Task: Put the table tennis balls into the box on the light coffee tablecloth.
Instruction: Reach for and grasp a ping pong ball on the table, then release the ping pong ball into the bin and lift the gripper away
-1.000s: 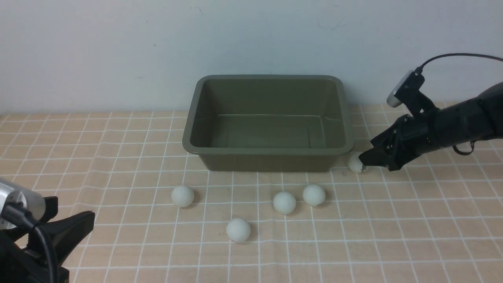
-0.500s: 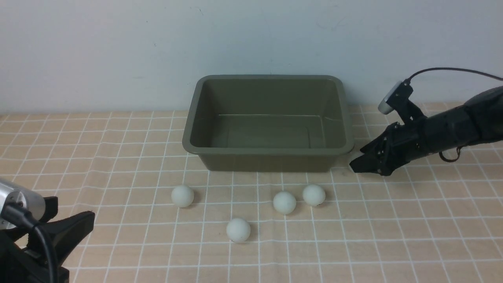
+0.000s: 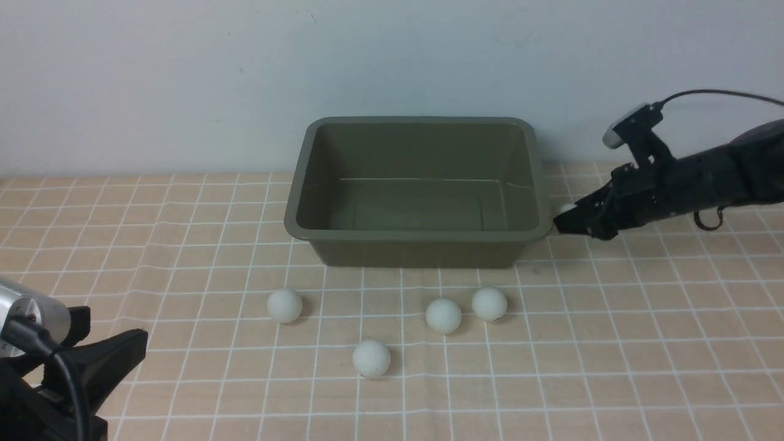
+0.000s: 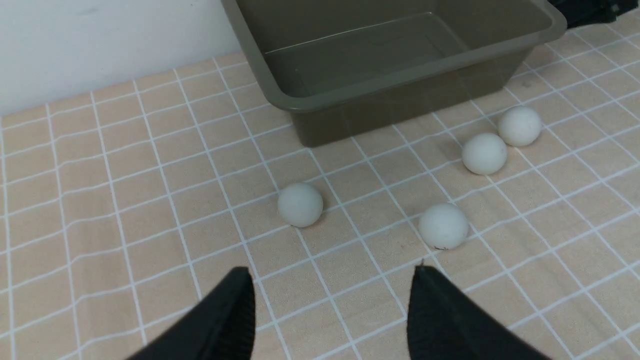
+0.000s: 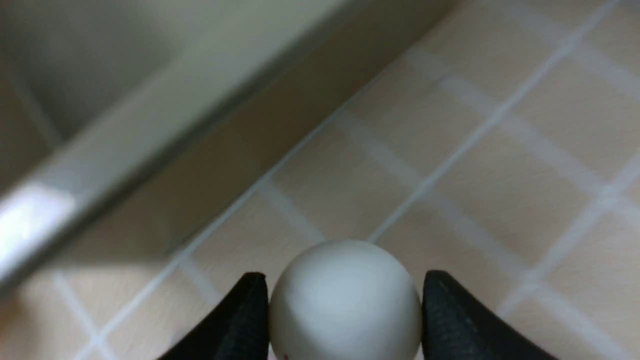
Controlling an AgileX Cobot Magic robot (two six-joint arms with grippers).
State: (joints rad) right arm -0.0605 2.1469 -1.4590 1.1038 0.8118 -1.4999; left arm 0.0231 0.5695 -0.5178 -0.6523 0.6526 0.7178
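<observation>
Five white balls [image 3: 285, 305], one olive box [image 3: 418, 236]

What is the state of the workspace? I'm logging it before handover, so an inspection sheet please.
Surface: light coffee tablecloth, slightly wrinkled.
Job's things: box empty; four balls on the cloth before it; fifth ball held near the box's right rim.
Clutter: nothing seen.
Jaws: right jaws shut on the fifth ball; left jaws open, empty.
Cables: black cable arching over the right arm; second cable at the left arm.
Surroundings: plain white wall.
</observation>
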